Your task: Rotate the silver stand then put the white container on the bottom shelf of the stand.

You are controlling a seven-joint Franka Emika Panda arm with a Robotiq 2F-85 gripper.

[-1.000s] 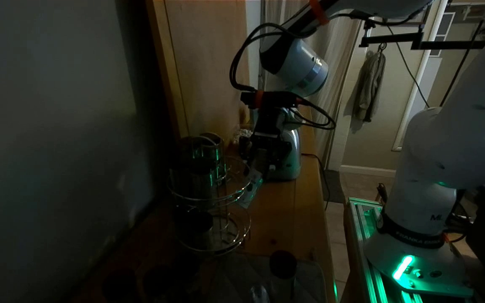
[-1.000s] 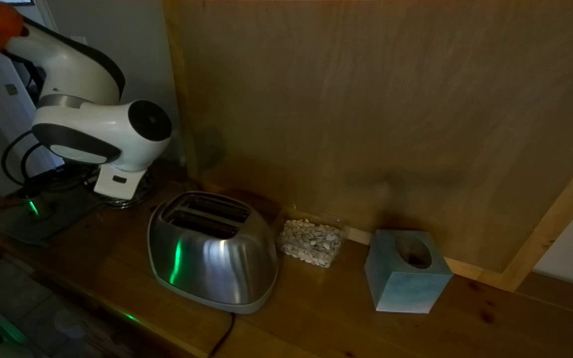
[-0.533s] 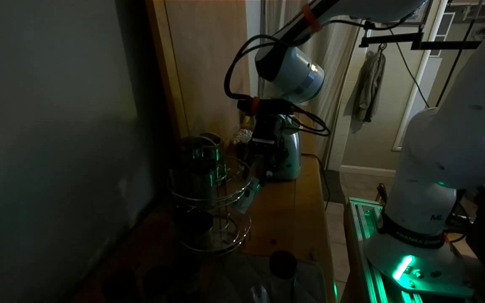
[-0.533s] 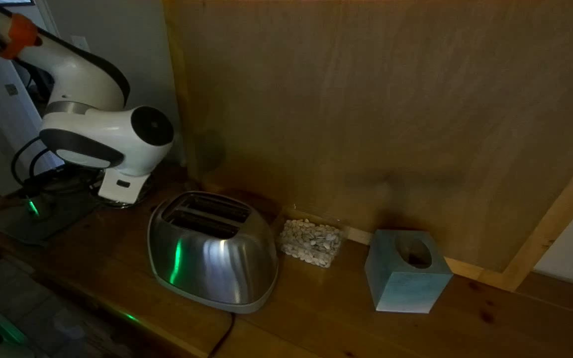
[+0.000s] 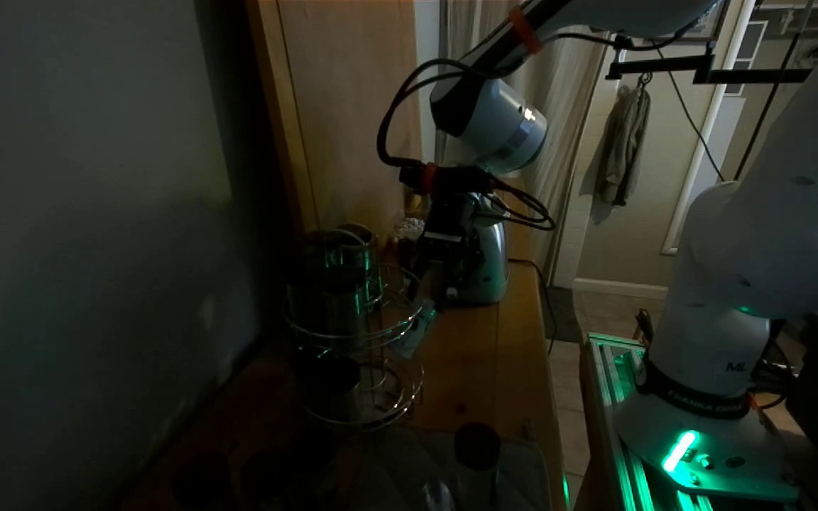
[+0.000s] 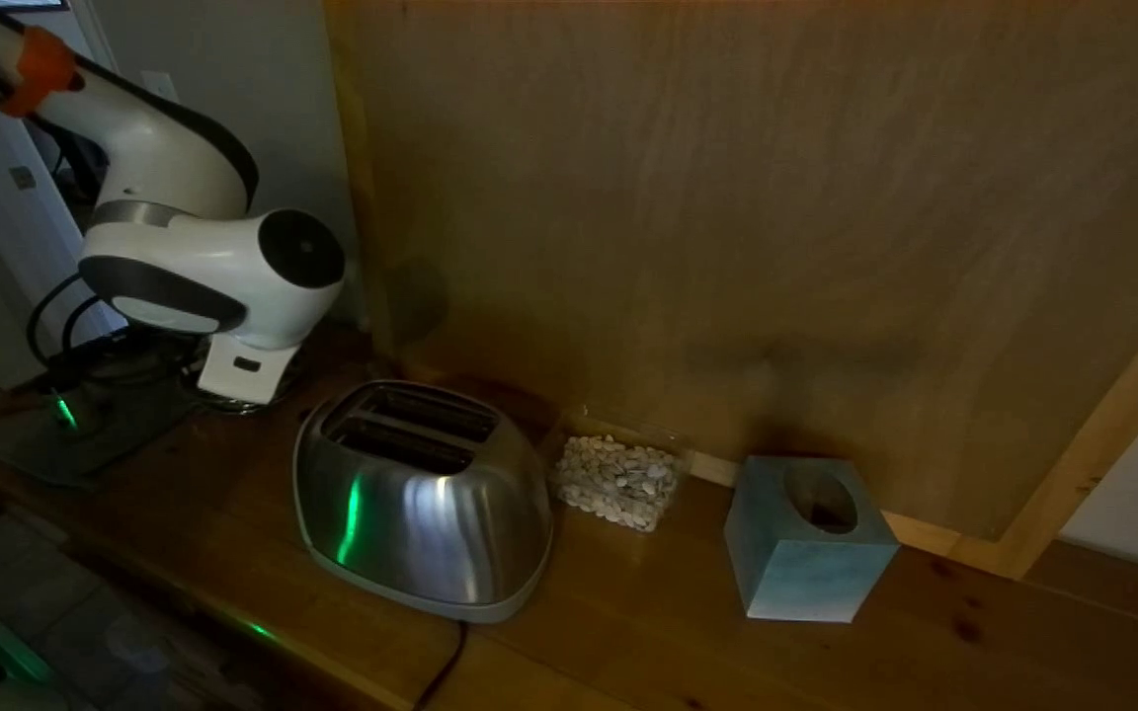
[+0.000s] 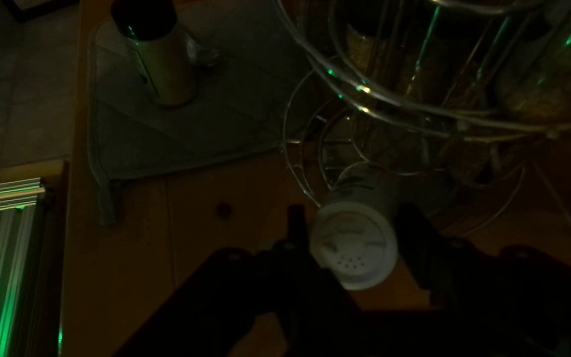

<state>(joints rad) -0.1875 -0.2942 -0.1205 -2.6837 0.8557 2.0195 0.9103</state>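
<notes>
Claw (image 7: 351,223) clamped on the white container (image 7: 357,243), which hangs tilted at the silver stand (image 7: 399,102), its far end toward the bottom shelf (image 7: 293,142); touching the stand or not, can't tell, v. dark. Step in hand: prob. the 2nd, i.e. placing. Next move req's opening the claw to release it onto the bottom shelf.

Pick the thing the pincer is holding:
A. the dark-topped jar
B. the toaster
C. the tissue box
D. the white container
D: the wrist view shows the white container clasped in the pincer, and in an exterior view it hangs there, tilted.
</notes>
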